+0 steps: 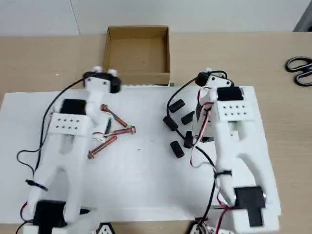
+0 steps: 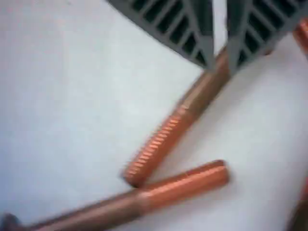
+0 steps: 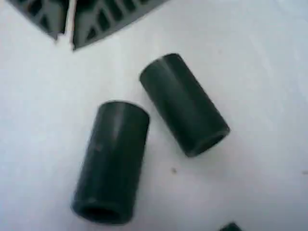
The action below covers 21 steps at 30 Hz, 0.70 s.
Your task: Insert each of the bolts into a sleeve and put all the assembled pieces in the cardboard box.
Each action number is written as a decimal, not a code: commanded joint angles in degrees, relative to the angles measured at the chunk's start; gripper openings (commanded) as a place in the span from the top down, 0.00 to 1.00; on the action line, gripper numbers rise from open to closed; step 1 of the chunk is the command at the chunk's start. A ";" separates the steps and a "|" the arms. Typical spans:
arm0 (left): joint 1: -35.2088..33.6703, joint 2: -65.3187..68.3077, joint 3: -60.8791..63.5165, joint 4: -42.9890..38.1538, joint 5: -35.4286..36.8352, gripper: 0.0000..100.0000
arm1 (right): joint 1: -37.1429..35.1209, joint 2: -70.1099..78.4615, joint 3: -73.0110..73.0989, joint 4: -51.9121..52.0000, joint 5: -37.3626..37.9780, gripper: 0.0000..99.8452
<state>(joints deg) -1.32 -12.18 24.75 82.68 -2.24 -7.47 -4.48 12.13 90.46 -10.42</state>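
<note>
We are seeing threaded coppery bolts [image 2: 163, 139] and smooth, dark, tubular sleeves [image 3: 113, 163]. The left gripper [image 2: 220, 62] and right gripper [image 3: 66, 42] are sitting pressed nearly together.

On the white flat board [image 1: 146, 180], copper metal bolts [image 1: 114, 117] lie left, black plastic cylinder sleeves [image 1: 177, 148] right (well apart), brown cardboard box [image 1: 138, 29] behind them.

Copper bolts [image 1: 122, 131] lie flat, clustered, unassembled. Five black sleeves [image 1: 177, 149] lie scattered, apart from them. Cardboard box [image 1: 139, 77] open-topped.
</note>
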 commanded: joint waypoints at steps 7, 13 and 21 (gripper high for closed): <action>-6.68 1.05 -2.07 -1.41 -0.35 0.91 | -5.32 3.65 -4.31 -2.86 -0.79 0.99; -6.68 1.05 -2.15 -1.67 -0.35 0.89 | -5.85 6.55 -4.48 -4.09 -1.14 0.87; -6.68 1.05 -2.07 -1.76 -0.62 0.89 | -5.85 11.03 -4.57 -5.85 -1.14 0.85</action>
<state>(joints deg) -8.00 -10.86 24.75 82.07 -2.51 -13.10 6.51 10.20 86.33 -10.95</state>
